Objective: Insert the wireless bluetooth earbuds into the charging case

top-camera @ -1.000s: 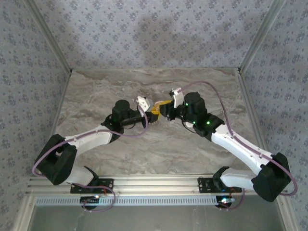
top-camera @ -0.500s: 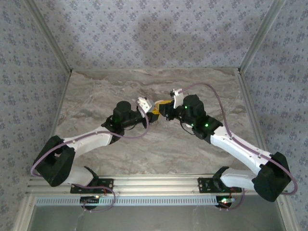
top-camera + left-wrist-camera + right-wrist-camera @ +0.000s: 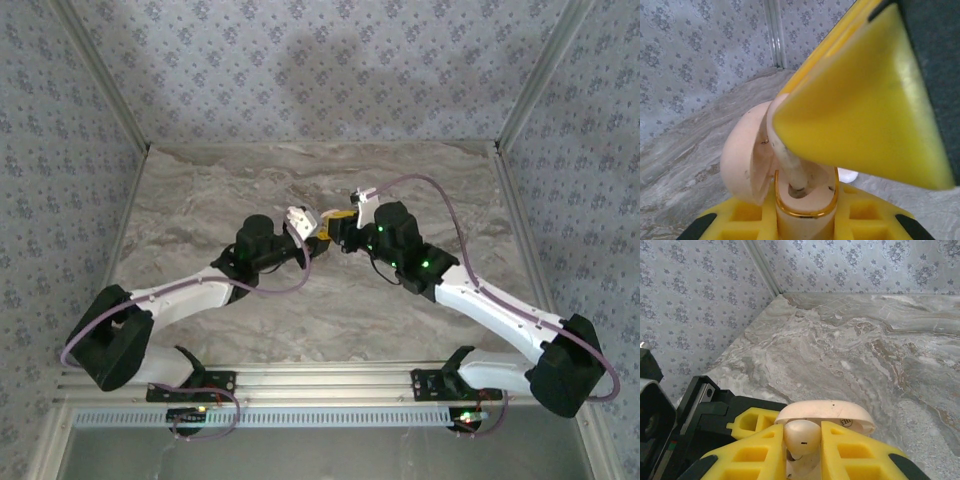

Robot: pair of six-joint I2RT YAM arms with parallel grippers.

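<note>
easing the glossy, pale beige earbud (image 3: 801, 437) straight down along its stem should seat it: the right arm's yellow fingers (image 3: 845, 452) are closed on its rounded head, and the stem tip stands in the well of the smooth peach charging case (image 3: 805, 216). the left arm's yellow fingers (image 3: 755, 218) are clamped on that gold-rimmed case, lid hinged open, over the middle of the grey marbled worktop (image 3: 855, 350).
</note>
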